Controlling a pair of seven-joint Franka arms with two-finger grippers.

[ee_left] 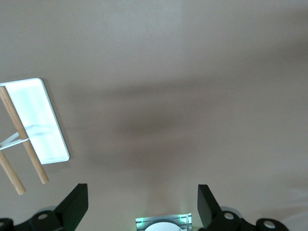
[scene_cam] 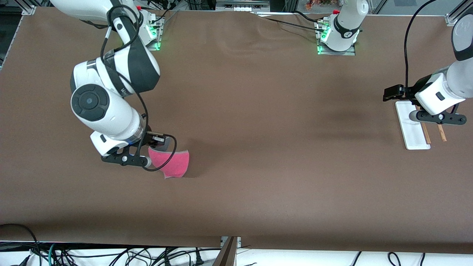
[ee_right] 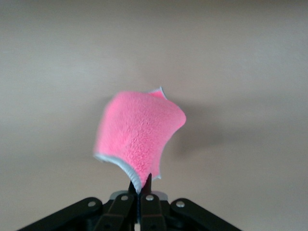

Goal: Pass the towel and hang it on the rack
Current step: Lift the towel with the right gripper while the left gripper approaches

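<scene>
From the front, the right end effector [scene_cam: 147, 161] pinches the soft pink square towel with a grey trim [scene_cam: 173, 163] high above the brown counter [scene_cam: 258, 129], at the right arm's end. The left end effector [scene_cam: 414, 115] waits over the white flat rack with two brown wooden rods [scene_cam: 411, 129], partly hiding it.

In the left wrist view, its fingers [ee_left: 77, 202] are spread wide with nothing between them.

In the right wrist view, the towel hangs from fingers pressed together. I think the pass and the hanging are still left.
</scene>
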